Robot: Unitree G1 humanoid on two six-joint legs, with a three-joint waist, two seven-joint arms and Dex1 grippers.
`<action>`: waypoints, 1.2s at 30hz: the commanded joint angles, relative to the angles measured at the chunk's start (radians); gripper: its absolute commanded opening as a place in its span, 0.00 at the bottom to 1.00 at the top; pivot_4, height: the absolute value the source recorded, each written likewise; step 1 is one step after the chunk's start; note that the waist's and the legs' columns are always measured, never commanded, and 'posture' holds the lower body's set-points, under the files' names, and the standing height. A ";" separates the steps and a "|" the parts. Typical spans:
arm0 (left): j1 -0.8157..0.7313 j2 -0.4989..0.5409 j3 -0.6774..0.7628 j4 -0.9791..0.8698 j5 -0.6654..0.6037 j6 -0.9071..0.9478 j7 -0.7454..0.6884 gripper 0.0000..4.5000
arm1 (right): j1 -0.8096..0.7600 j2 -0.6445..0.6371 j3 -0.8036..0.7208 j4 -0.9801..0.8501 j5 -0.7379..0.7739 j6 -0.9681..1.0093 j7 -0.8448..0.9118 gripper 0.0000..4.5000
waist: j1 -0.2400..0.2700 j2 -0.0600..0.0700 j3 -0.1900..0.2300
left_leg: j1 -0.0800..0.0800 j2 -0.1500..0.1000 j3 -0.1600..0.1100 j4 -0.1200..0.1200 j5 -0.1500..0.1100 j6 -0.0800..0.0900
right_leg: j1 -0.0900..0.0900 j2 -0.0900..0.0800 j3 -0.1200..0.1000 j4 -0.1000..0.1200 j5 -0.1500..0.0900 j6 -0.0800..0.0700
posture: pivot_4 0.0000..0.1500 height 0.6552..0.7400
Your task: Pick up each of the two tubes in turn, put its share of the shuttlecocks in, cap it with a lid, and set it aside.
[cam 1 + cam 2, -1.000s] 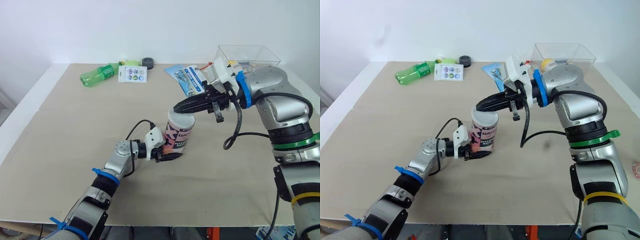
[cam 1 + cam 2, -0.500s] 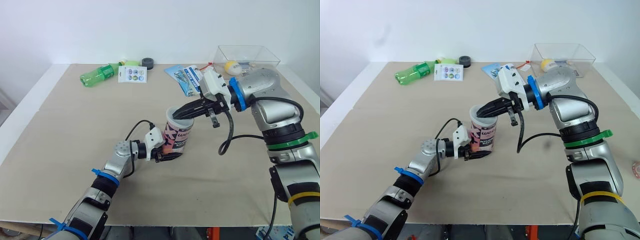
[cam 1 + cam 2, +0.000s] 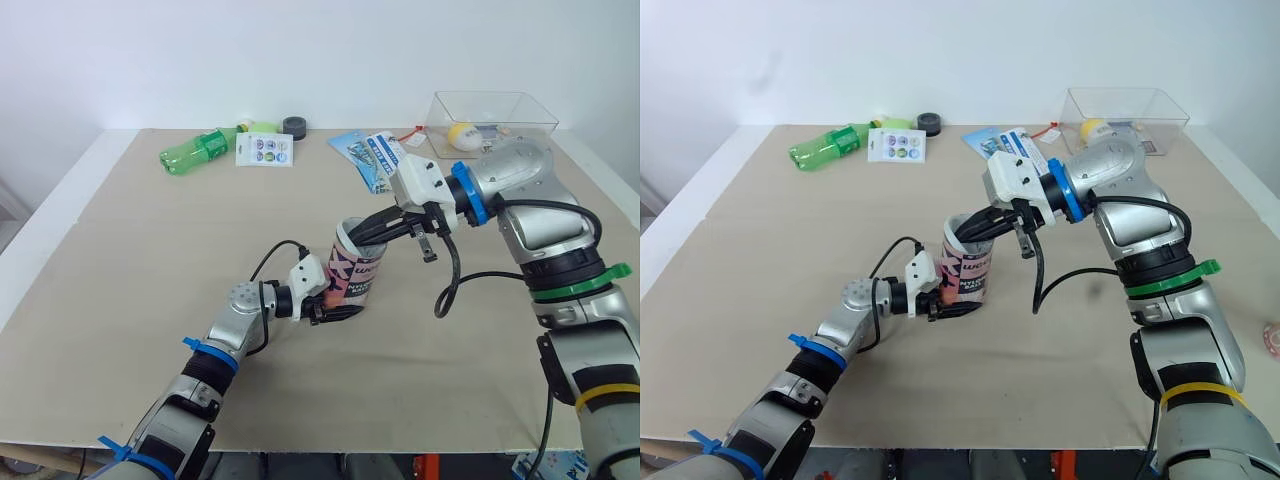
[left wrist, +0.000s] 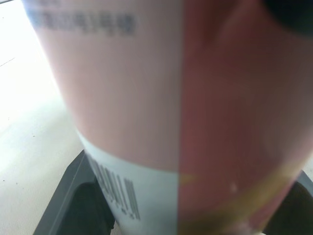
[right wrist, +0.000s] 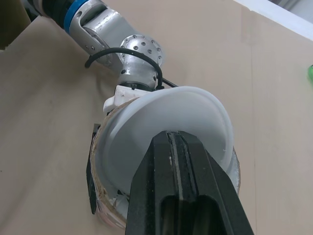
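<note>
Pink and white with black lettering, the tube [image 3: 356, 277] leans near the middle of the table [image 3: 150, 260], its lower part clamped by the left gripper [image 3: 338, 303]. The left wrist view shows that gripper's black fingers [image 4: 78, 196] on both sides of the barcode [image 4: 115, 188]. The right wrist view tells more than the head views: the right gripper [image 3: 358, 233] presses with shut fingers on a white lid [image 5: 161, 127] that lies slanted over the tube's mouth.

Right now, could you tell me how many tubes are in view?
1: the tube is held mid-table by the left gripper, the right gripper pushing on a lid at its mouth. Another may be hidden.
</note>
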 commanded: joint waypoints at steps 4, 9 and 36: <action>0.024 0.015 -0.002 0.054 0.015 0.016 0.002 0.62 | -0.055 -0.018 -0.061 -0.021 0.090 0.081 0.047 0.03 | 0.000 0.000 0.000 | -0.001 0.000 0.000 0.000 0.000 0.000 | 0.000 0.000 0.000 0.000 0.000 0.000 | 1.00 1.00; 0.023 0.020 -0.009 0.063 0.021 0.003 -0.009 0.62 | -0.094 -0.068 -0.073 0.045 0.104 0.067 0.047 0.08 | 0.000 -0.001 0.001 | -0.001 0.000 0.000 0.000 0.000 0.000 | -0.001 0.000 0.000 0.000 0.000 0.000 | 1.00 1.00; 0.057 0.037 0.003 0.029 0.005 -0.043 -0.026 0.62 | -0.110 0.103 -0.044 0.330 0.113 -0.254 0.047 0.23 | -0.003 -0.001 0.001 | -0.001 0.001 0.000 -0.002 0.000 0.000 | -0.002 0.001 0.000 0.000 0.001 0.002 | 1.00 1.00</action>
